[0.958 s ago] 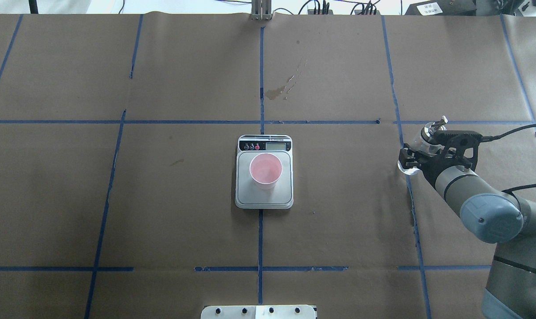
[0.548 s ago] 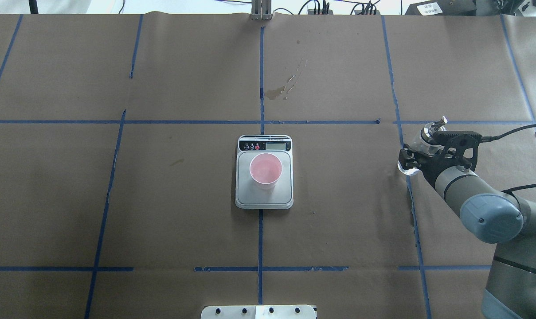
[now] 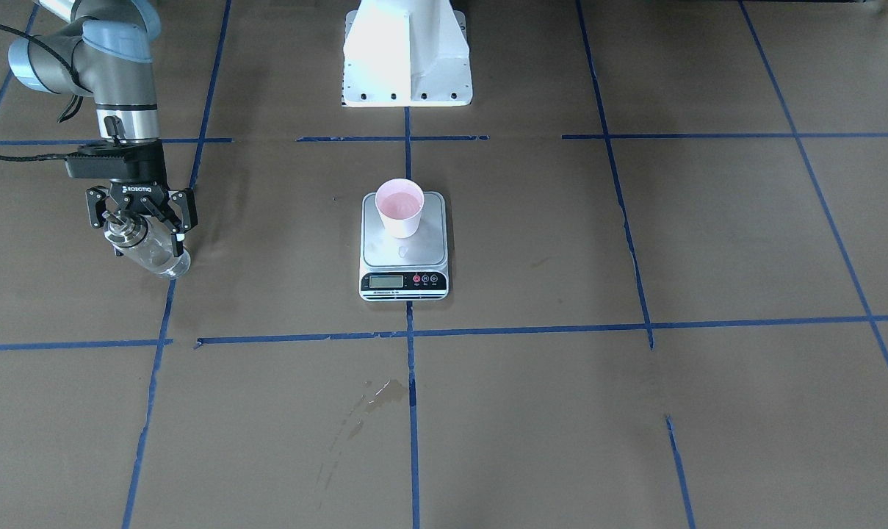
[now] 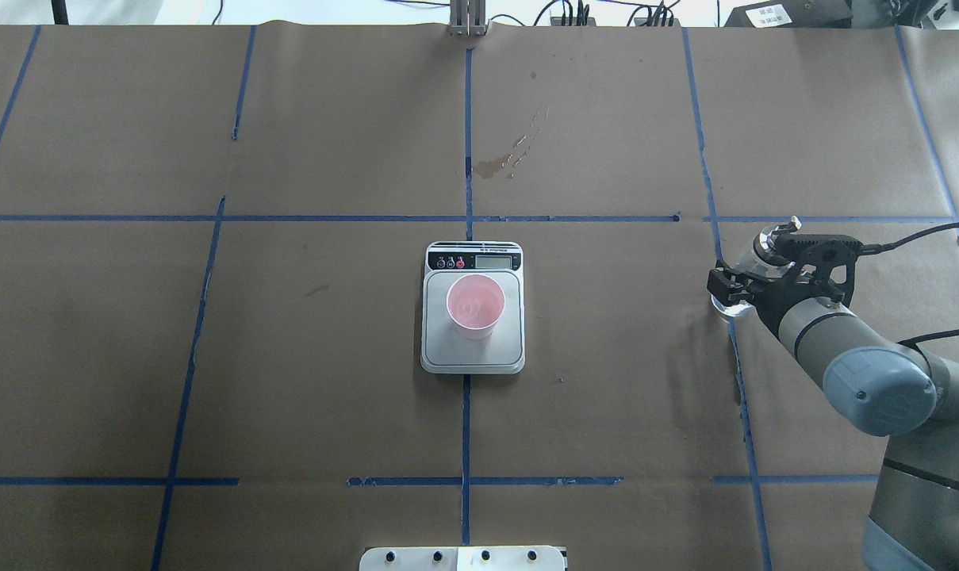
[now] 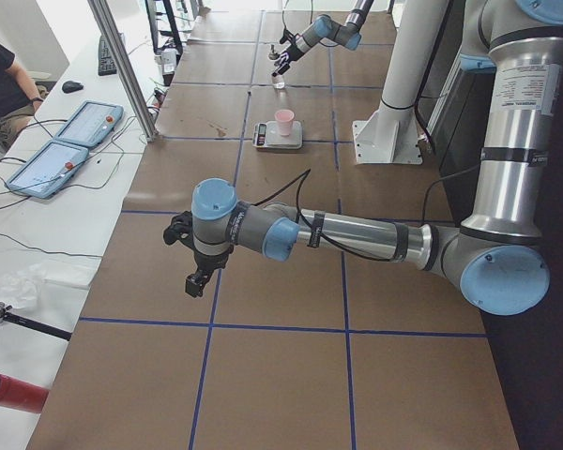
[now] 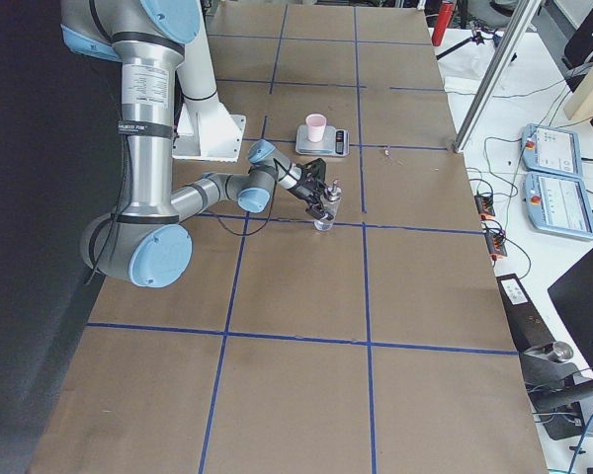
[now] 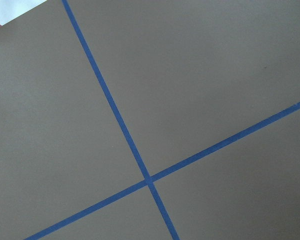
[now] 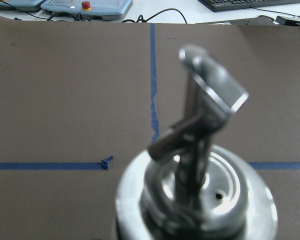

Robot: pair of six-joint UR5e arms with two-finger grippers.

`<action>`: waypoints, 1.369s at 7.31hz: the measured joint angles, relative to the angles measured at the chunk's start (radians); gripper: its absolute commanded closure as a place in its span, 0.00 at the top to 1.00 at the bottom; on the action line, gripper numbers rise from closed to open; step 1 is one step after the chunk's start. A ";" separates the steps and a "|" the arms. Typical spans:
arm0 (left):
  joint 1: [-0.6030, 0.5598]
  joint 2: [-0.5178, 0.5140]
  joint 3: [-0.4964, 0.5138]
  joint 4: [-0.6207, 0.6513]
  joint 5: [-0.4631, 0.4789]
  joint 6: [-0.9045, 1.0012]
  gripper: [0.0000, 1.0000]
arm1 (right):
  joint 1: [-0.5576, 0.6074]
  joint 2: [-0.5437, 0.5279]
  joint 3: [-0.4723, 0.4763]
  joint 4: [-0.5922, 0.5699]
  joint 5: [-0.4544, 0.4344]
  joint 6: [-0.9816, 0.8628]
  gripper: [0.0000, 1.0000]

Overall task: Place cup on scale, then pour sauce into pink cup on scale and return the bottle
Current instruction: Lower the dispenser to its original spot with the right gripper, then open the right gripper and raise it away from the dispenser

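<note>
Bottle-return step — the right gripper (image 3: pixel 139 222) seems released around the bottle (image 3: pixel 155 254), toward the tabletop's right edge — next, lift straight clear.

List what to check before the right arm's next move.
1. Cup on scale: ok, it stands upright on it.
2. Bottle set down: ok, it stands upright in the right side view, well apart from the scale.
3. Right gripper released: ok as far as it shows; in the front view the jaws look spread wider than the collar.
4. Spout clear for a straight lift: cannot tell; it sits close under the wrist camera.
5. Scale reading: cannot tell, the display is too small to read.
6. Left gripper out of the way: ok, far from the scale.
</note>
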 measured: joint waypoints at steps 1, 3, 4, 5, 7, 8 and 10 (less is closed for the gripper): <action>0.000 0.000 -0.001 0.000 0.000 0.000 1.00 | 0.000 0.000 0.000 0.000 0.000 0.000 1.00; 0.000 0.000 -0.002 -0.001 0.001 0.001 1.00 | 0.001 0.000 0.007 -0.004 0.012 0.000 1.00; 0.000 0.000 -0.003 -0.001 0.001 0.001 1.00 | 0.003 -0.001 0.022 -0.027 0.040 0.000 1.00; 0.000 0.000 -0.003 -0.001 0.001 0.001 1.00 | 0.003 -0.002 0.061 -0.102 0.075 0.000 1.00; 0.000 0.000 -0.005 -0.001 0.001 0.000 1.00 | 0.003 0.005 0.195 -0.400 0.190 -0.001 1.00; 0.000 0.000 -0.005 -0.001 0.001 0.000 1.00 | 0.004 0.026 0.245 -0.570 0.266 -0.007 1.00; -0.001 0.000 -0.004 0.000 0.000 0.000 1.00 | 0.005 0.108 0.291 -0.824 0.407 -0.016 1.00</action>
